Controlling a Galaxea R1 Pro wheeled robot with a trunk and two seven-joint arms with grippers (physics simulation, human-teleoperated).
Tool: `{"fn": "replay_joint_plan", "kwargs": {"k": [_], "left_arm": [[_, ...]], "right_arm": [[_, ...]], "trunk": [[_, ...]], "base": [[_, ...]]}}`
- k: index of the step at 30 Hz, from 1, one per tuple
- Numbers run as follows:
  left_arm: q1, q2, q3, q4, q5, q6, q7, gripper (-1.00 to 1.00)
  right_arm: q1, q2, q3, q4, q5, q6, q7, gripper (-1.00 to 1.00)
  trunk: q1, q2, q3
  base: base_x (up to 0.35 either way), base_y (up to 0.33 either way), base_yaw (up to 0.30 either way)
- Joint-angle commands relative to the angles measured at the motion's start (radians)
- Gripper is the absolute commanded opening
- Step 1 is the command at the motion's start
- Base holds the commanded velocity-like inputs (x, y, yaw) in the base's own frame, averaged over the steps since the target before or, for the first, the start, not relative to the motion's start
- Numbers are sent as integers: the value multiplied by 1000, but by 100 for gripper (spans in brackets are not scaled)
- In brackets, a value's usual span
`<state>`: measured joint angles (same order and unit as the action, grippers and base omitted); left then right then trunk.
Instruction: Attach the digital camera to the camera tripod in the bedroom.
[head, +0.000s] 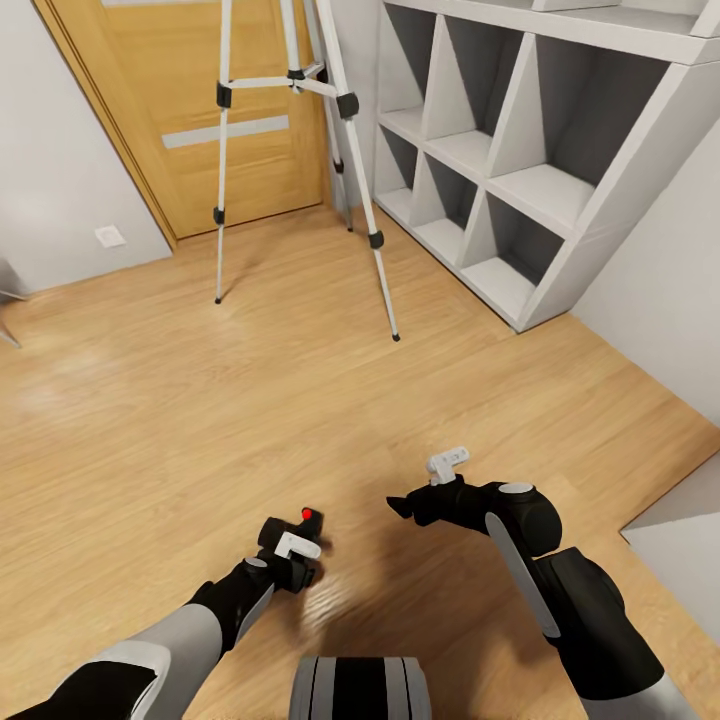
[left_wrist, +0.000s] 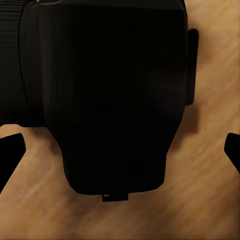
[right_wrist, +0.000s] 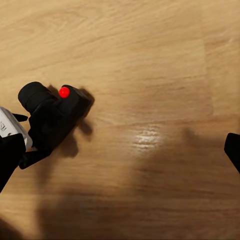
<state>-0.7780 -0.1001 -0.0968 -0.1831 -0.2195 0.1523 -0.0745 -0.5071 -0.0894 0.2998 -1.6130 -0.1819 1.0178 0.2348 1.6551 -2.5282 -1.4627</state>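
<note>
the digital camera (head: 298, 532) sits on the floor between the left gripper's open jaws, not gripped yet; right gripper (head: 400, 505) spread, empty. next: close the left gripper on the digital camera.

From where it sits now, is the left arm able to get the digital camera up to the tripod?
Probably not yet. The left gripper is low by the floor at the digital camera, while the camera tripod stands well ahead near the door. Open wood floor lies between them, so driving closer looks unobstructed.
</note>
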Motion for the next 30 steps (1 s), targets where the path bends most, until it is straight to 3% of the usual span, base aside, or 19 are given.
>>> {"fn": "replay_joint_plan", "kwargs": {"k": [1,24,25,30], "left_arm": [[0,0,-4,-3,-5,6,-2,100],[3,9,-5,-1,-5,-35,-4,100],[3,10,-5,-1,-5,-35,-6,-100],[3,11,-6,-1,-4,-38,-14,-100]], "right_arm": [[-1,-1,1,-1,-2,4,0,100],[-1,-1,1,-1,-2,4,0,100],[-1,-1,1,-1,-2,4,1,100],[-1,-1,0,-1,-2,4,1,100]], "trunk": [[0,0,-1],[0,0,-1],[0,0,-1],[0,0,-1]], "base": [[0,0,0],[0,0,0],[0,0,0],[0,0,0]]}}
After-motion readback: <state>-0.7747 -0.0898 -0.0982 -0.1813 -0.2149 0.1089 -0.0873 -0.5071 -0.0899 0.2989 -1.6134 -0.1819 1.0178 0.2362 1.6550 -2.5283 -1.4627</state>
